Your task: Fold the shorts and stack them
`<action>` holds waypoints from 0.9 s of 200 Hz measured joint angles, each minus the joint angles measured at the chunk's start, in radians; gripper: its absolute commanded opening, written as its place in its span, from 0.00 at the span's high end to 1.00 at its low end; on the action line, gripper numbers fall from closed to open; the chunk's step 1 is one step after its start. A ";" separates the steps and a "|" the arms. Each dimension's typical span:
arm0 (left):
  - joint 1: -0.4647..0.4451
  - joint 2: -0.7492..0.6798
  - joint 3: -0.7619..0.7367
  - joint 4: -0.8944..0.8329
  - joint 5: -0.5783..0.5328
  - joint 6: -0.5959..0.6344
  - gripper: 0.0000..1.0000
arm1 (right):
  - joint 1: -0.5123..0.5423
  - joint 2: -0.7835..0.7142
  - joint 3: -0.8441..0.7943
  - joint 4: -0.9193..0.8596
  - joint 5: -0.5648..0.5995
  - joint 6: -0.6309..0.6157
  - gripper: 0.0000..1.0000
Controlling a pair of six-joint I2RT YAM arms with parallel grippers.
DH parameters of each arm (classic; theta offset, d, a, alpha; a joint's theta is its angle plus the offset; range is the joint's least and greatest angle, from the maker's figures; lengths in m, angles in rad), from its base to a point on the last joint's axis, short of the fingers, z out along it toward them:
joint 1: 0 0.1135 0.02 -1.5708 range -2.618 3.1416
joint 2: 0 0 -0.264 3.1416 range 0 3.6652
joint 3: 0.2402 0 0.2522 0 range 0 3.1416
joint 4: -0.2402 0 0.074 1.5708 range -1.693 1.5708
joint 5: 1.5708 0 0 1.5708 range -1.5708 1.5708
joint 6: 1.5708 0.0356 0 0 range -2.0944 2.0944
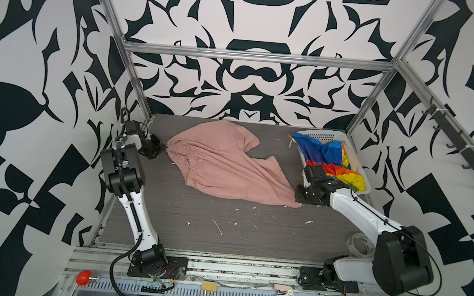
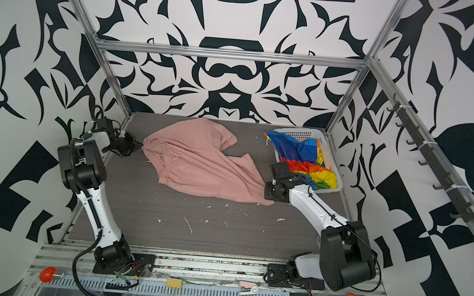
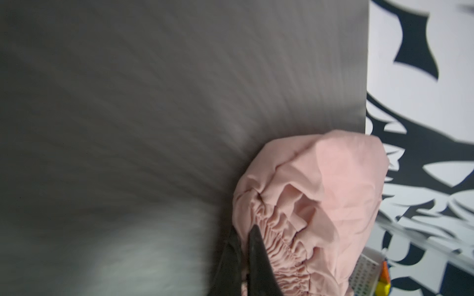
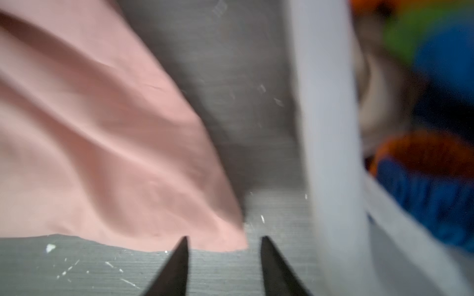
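The salmon-pink shorts (image 1: 222, 165) (image 2: 199, 163) lie spread and rumpled across the middle of the grey table. Their gathered waist faces the left side. My left gripper (image 1: 162, 147) (image 3: 243, 233) is shut on the left end of that waistband (image 3: 277, 235), low over the table. My right gripper (image 1: 298, 200) (image 4: 224, 238) is open at the pink shorts' near right corner (image 4: 230, 243). That corner lies just ahead of the fingertips and nothing is between them. The rainbow-striped shorts (image 1: 328, 159) (image 2: 305, 157) lie bunched in the white basket (image 1: 323, 135).
The basket (image 2: 298, 130) stands at the back right, close beside my right wrist; its wall (image 4: 331, 128) is right next to the open fingers. White scraps (image 1: 217, 226) dot the front of the table. A tape roll (image 1: 360, 244) lies near the right arm's base.
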 measured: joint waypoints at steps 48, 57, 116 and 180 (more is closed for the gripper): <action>-0.182 -0.029 0.039 -0.036 -0.049 0.091 1.00 | 0.017 0.183 0.349 0.023 -0.018 -0.015 0.20; -0.191 -0.042 0.032 -0.042 -0.057 0.104 1.00 | 0.016 0.260 0.433 0.034 -0.029 -0.019 0.19; -0.218 -0.065 0.035 -0.098 -0.128 0.185 1.00 | -0.006 0.770 0.831 0.061 -0.097 -0.007 0.19; -0.223 -0.066 0.046 -0.106 -0.129 0.206 1.00 | -0.029 1.015 1.110 0.010 -0.117 0.029 0.34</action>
